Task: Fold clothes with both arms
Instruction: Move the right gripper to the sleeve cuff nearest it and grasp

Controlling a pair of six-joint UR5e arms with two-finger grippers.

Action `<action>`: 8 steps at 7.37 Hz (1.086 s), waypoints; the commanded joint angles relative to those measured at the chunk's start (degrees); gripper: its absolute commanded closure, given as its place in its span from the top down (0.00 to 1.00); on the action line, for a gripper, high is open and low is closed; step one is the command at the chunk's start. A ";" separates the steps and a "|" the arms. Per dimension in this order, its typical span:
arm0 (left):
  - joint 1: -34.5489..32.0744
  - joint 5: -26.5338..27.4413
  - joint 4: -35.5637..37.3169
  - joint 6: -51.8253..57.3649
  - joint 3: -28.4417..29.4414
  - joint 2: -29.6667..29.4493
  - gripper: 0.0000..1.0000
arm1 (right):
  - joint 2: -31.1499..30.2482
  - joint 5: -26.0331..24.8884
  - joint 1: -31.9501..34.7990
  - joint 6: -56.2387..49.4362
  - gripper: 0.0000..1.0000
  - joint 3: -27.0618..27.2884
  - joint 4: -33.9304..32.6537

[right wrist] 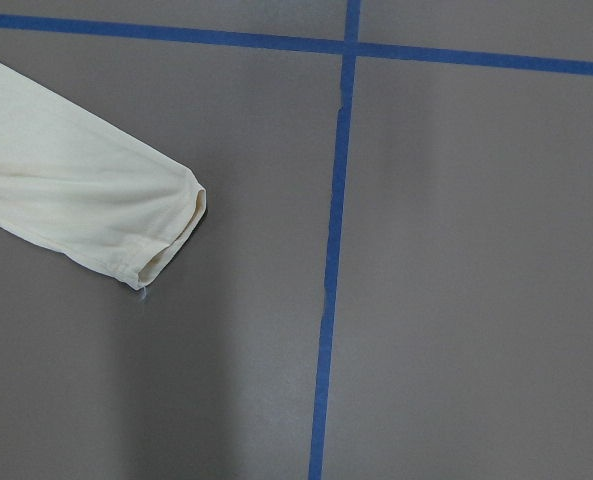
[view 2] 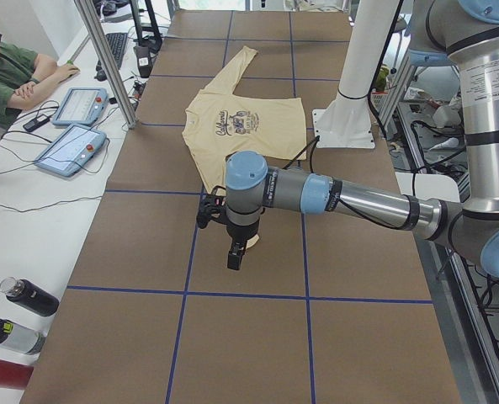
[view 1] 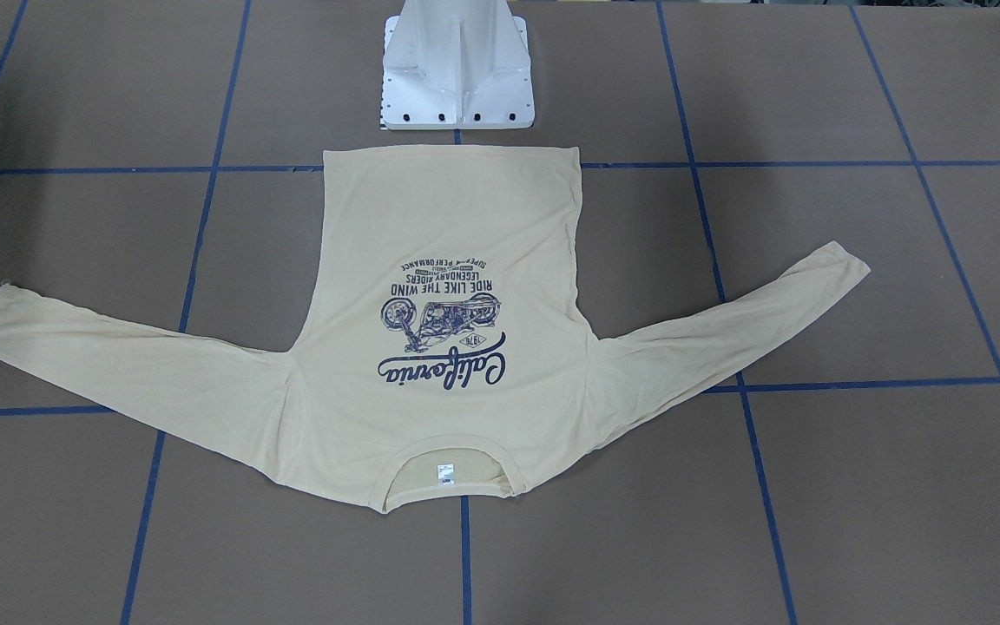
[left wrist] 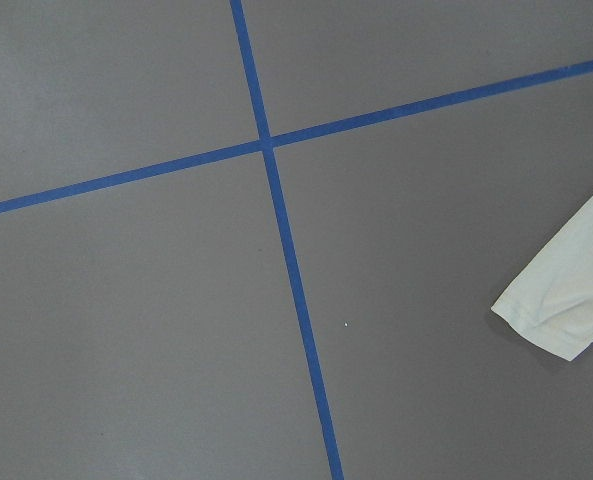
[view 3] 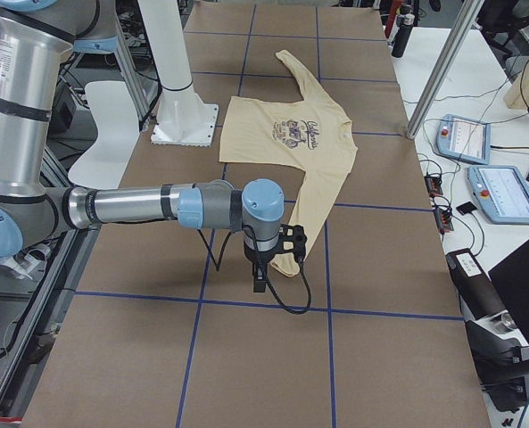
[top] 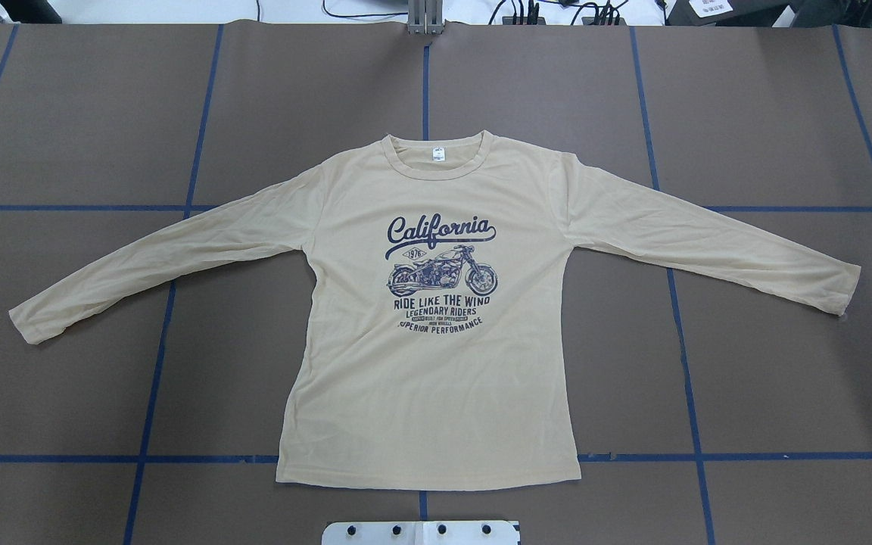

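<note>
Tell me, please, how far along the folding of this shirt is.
Done: the long-sleeved T-shirt lies flat on the table, print up, sleeves spread.
In hand: nothing yet. The left claw hangs near one cuff, the right claw near the other cuff. Both cuffs lie free. I cannot tell whether the claws are open or shut.
Left: every fold, since sleeves and body show none.

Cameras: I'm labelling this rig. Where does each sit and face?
Front-facing: opposite robot, looking down at T-shirt; pedestal only.
Overhead: behind robot, looking forward; pedestal edge.
Exterior left: table's left end; left arm near.
Exterior right: right end; right arm near.
Left wrist: downward; cuff, no robot parts.
Right wrist: likewise, other cuff.
Shared: front-facing and overhead show the print.
</note>
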 commanded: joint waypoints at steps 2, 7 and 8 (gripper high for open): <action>0.00 0.00 -0.26 0.00 -2.07 -0.08 1.00 | 0.00 0.00 -0.09 0.09 1.00 0.00 0.00; 0.18 0.00 -5.26 5.05 -3.84 -0.35 1.00 | 2.28 0.00 -0.35 -0.26 1.00 0.00 0.35; 0.09 0.09 -7.71 6.58 -2.89 -0.95 1.00 | 4.20 0.17 -0.87 0.00 1.00 -0.35 3.05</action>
